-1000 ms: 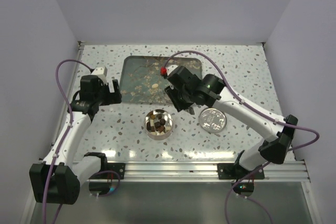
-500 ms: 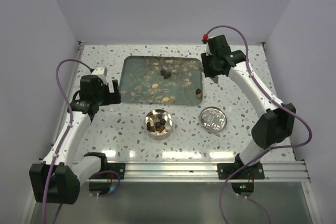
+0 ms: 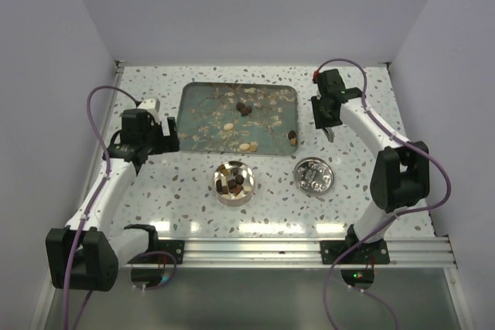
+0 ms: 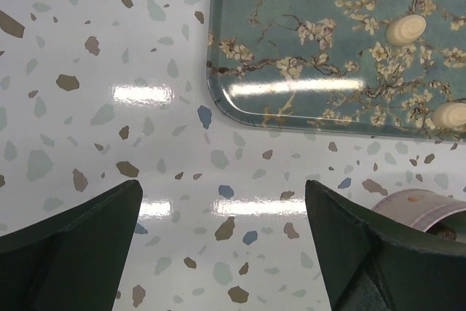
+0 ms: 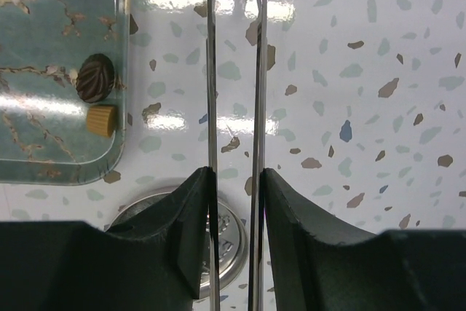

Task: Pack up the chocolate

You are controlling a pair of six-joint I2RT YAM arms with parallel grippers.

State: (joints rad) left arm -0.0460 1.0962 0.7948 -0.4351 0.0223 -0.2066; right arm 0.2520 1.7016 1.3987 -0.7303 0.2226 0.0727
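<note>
Several chocolate pieces lie on the blue floral tray (image 3: pixel 203 106): dark ones (image 3: pixel 244 107), cream ones (image 3: pixel 228 126) and a dark and caramel pair (image 3: pixel 291 138). The round tin (image 3: pixel 235 182) in front of the tray holds several more pieces. My right gripper (image 3: pixel 323 113) is shut on thin metal tongs (image 5: pixel 212 71), right of the tray and above the table. Its wrist view shows the dark piece (image 5: pixel 95 78) and the caramel piece (image 5: pixel 101 120) to the left of the tongs. My left gripper (image 3: pixel 162 135) is open and empty by the tray's near left corner (image 4: pixel 226 107).
The tin's silver lid (image 3: pixel 313 175) lies on the speckled table right of the tin, and also shows under the right fingers (image 5: pixel 231 242). Two cream pieces (image 4: pixel 405 29) lie on the tray in the left wrist view. White walls enclose the table on three sides.
My right arm has swung from over the tray and tin to the back right, then settled beside the tray's right edge. The left arm has barely moved.
</note>
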